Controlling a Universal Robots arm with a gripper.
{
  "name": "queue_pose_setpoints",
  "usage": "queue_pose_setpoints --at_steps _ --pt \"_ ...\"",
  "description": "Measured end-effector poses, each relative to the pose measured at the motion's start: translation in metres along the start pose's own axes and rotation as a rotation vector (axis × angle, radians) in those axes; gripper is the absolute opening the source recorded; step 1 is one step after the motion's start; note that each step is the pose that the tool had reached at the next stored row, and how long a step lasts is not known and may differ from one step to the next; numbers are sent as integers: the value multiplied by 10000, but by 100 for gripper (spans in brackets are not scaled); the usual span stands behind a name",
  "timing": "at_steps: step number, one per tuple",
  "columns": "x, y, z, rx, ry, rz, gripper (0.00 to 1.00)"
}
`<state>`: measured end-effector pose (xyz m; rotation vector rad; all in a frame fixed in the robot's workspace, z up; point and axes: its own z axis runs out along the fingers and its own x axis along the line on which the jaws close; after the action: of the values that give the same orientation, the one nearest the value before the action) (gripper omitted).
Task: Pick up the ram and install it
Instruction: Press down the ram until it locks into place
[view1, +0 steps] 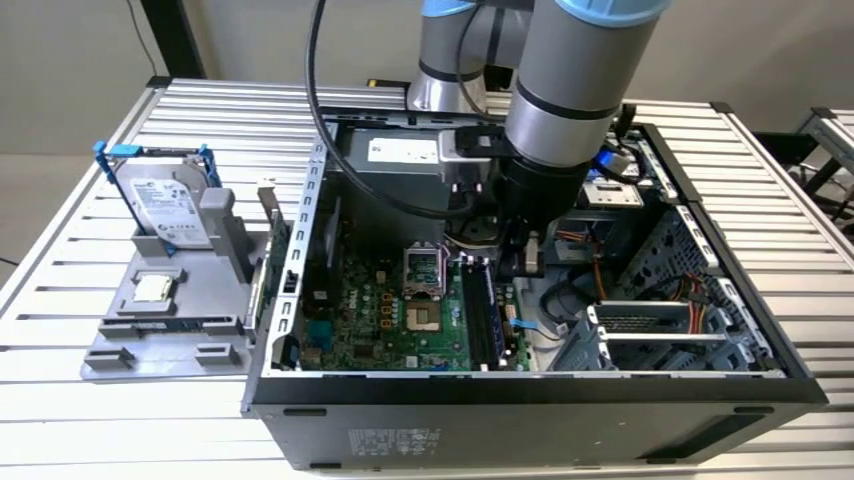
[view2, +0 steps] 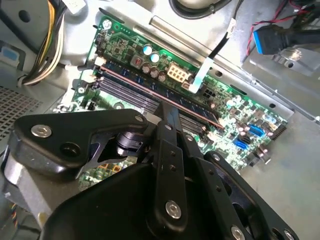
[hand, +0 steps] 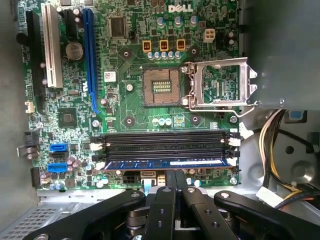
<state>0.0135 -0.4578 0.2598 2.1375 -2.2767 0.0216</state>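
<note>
First wrist view looks straight down on the green motherboard (hand: 125, 105), where the ram (hand: 167, 163) lies in one of the long black memory slots (hand: 165, 142), the slot nearest the gripper (hand: 174, 179). Its jaws are pressed together, the two black fingers side by side just off the ram's long edge; whether they touch it cannot be told. Beyond the slots from the gripper sits the bare processor socket (hand: 160, 86), with its metal retention frame (hand: 219, 82) flipped open beside it. A bundle of yellow and black cables (hand: 272, 150) hangs past one end of the slots.

Second wrist view shows the ram (view2: 165, 92) running along the slots, with a black-and-white cable (view2: 210, 62) ending just beside it.

Exterior view has the arm reaching down into the open computer case (view1: 534, 390), the gripper (view1: 523, 258) low over the motherboard beside the drive cage (view1: 661, 335). Outside the case, to the exterior view's left, a grey holder (view1: 174, 310) on the slatted surface (view1: 54, 260) carries a silver hard drive (view1: 167, 205) and a small square chip (view1: 154, 288).
</note>
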Motion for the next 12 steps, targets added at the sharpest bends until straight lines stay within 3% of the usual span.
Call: queue_pose_setpoints --at_steps 9,12 --pt "2 0 -93 0 10 -1 0" --pt "3 0 -152 1 13 0 0"
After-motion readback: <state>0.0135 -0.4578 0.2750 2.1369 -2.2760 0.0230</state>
